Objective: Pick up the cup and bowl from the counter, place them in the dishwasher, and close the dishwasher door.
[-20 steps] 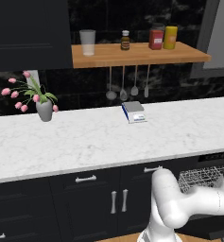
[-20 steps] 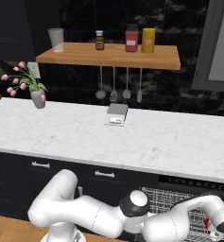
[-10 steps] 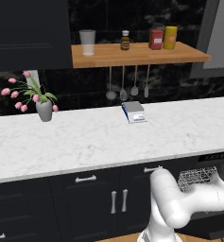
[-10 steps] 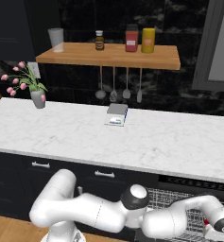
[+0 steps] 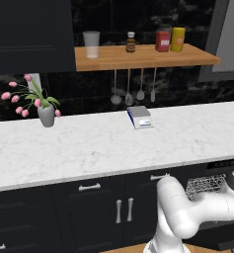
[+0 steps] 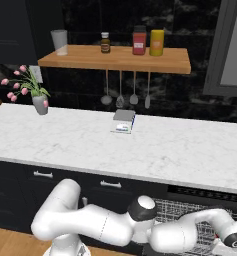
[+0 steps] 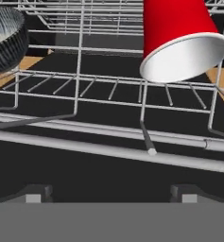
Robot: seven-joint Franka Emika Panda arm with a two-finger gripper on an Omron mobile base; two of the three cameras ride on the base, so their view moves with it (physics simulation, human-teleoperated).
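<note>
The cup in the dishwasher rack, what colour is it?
The cup is red outside and white inside, clearest in the hand view.

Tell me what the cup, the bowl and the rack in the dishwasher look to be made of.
Cup: probably plastic, with a smooth glossy red outside and a plain white inside. Bowl: dark and finely ribbed with a sheen, so maybe glazed ceramic or metal; it is hard to tell which. Rack: thin grey wire, apparently coated metal, with a dull satin look.
</note>
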